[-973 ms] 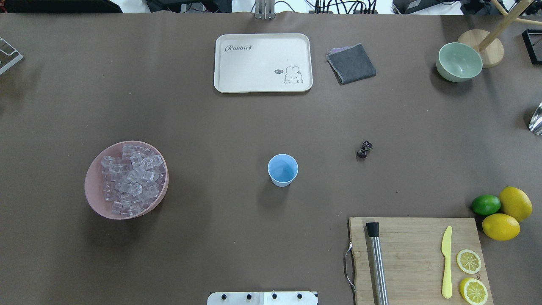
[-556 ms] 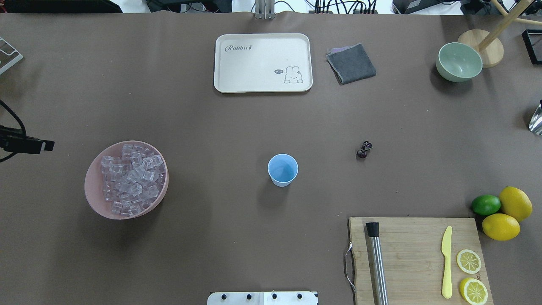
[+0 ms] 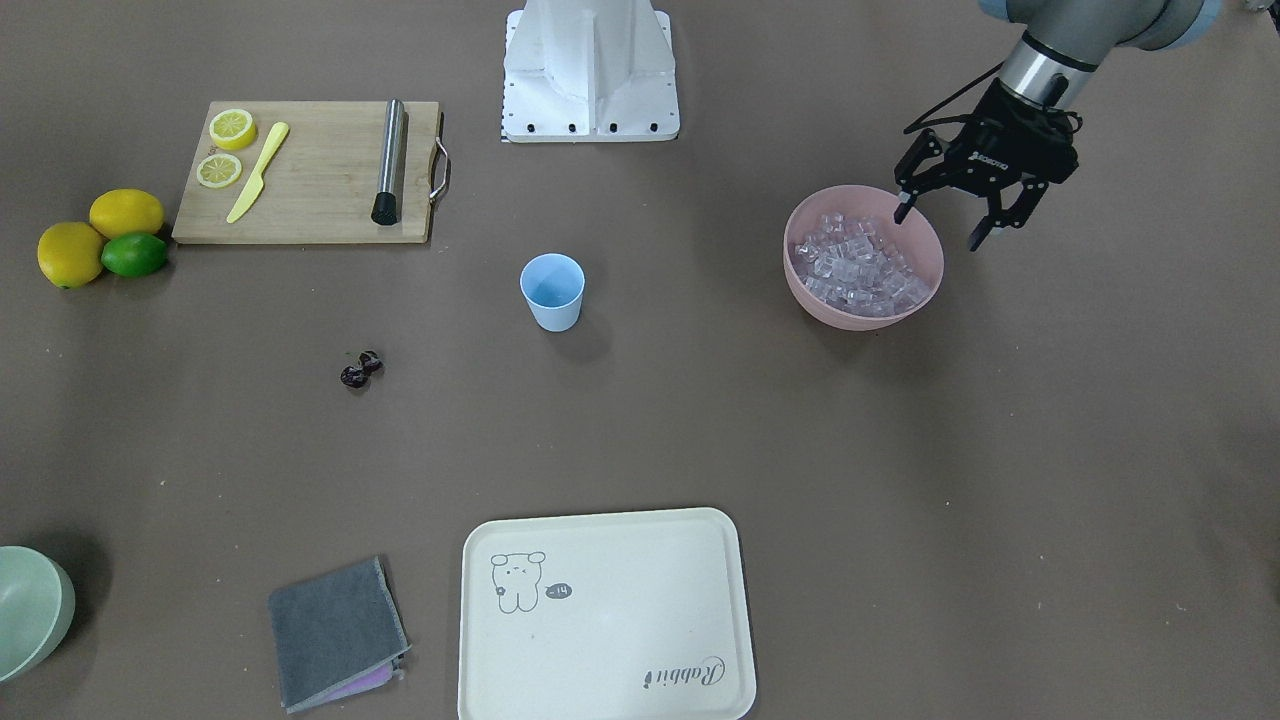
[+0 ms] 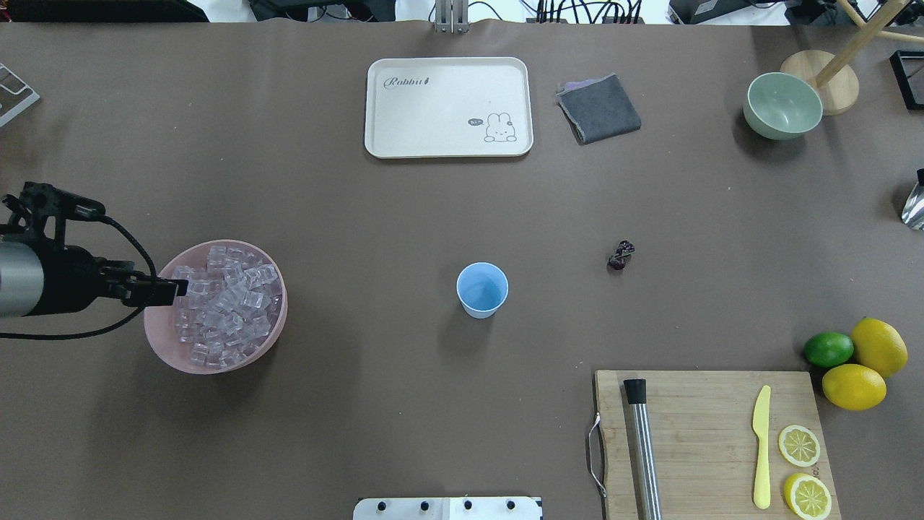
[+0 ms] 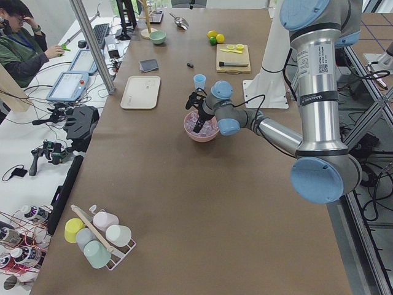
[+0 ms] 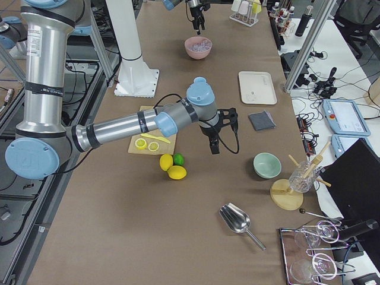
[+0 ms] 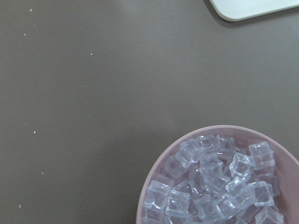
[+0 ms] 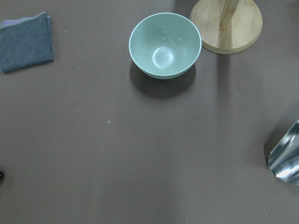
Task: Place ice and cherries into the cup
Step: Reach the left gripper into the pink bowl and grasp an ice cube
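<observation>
Pink plastic first, on the left: the pink bowl [image 4: 160,341] is being shown heaped with the ice [image 4: 224,303], and no cube is being seen anywhere outside it. At its outer rim the left gripper [image 3: 940,226] is being held spread wide with nothing gripped. One fingertip is being seen over the cubes at the bowl's edge and the other outside the wall; contact with the ice cannot be told. At mid-table the cup [image 4: 482,290] is being shown upright and empty, well apart from the bowl. Further right the cherries [image 4: 621,255] are being shown lying on the table [image 4: 361,217], apart from the cup. Both halves of the task are therefore being judged undone. Far right, the right gripper [image 6: 222,132] is being seen from the side only, near the pale green bowl [image 4: 783,108]; it is being held wide open.
</observation>
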### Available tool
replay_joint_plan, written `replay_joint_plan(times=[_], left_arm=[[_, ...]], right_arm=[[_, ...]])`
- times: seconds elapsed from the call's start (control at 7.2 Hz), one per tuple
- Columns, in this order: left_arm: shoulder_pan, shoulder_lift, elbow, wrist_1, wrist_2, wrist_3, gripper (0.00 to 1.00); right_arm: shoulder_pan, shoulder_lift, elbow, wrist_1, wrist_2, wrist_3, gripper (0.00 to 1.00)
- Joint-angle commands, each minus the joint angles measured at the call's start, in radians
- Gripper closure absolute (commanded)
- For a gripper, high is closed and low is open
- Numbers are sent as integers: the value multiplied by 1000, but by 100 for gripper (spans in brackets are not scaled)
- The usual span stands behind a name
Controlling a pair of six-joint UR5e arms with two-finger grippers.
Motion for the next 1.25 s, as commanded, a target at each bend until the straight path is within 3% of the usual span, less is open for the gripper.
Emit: replay_joint_plan(times=[0.0, 0.97, 1.11], left_arm=[[88, -88, 1, 91, 61, -44, 2], [173, -86, 71, 90, 98, -74, 3], [174, -82, 71, 90, 96, -74, 13]], right_arm=[[-1, 0, -1, 0, 0, 0, 0], [-1, 0, -5, 0, -1, -1, 0], [-1, 0, -5, 0, -1, 0, 0]])
